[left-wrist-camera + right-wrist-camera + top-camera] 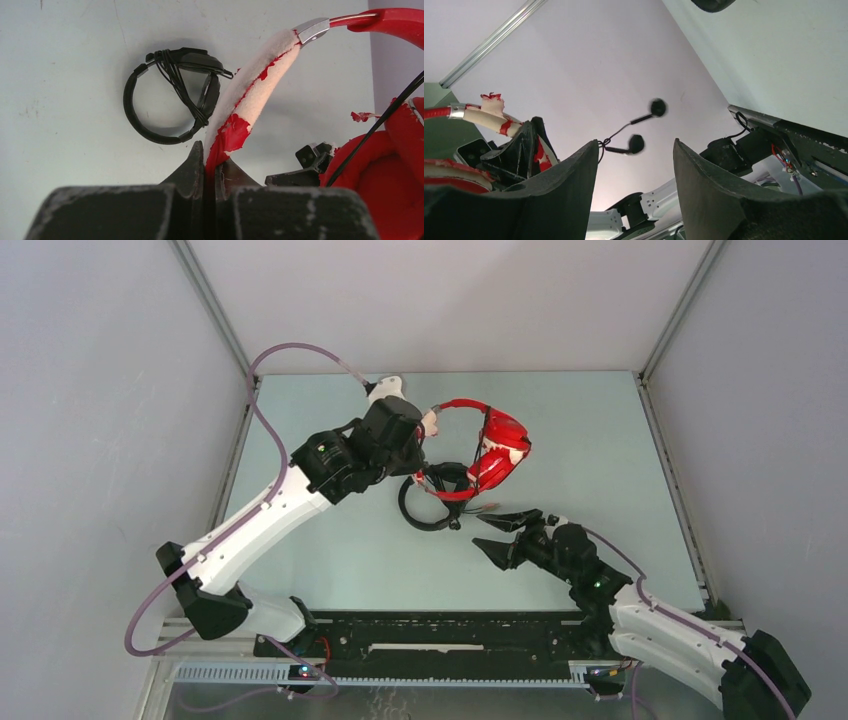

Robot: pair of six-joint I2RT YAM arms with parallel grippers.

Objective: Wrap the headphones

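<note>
The red headphones (498,447) are held above the table, earcups folded together. My left gripper (428,425) is shut on the worn white-and-red padding of the headband (250,95), seen close in the left wrist view (212,155). A red earcup (390,175) and the thin dark cable (380,125) hang to its right. My right gripper (477,531) is open and empty, just below and in front of the headphones. In the right wrist view (636,142) the cable's two small black ends (656,107) dangle by my left fingertip; the headband (474,117) shows at the left.
Black headphones (430,502) with their own cable wrapped round them lie on the table under the red pair, also in the left wrist view (170,100). Grey walls close in the table on three sides. The arm bases and a black rail (440,645) line the near edge.
</note>
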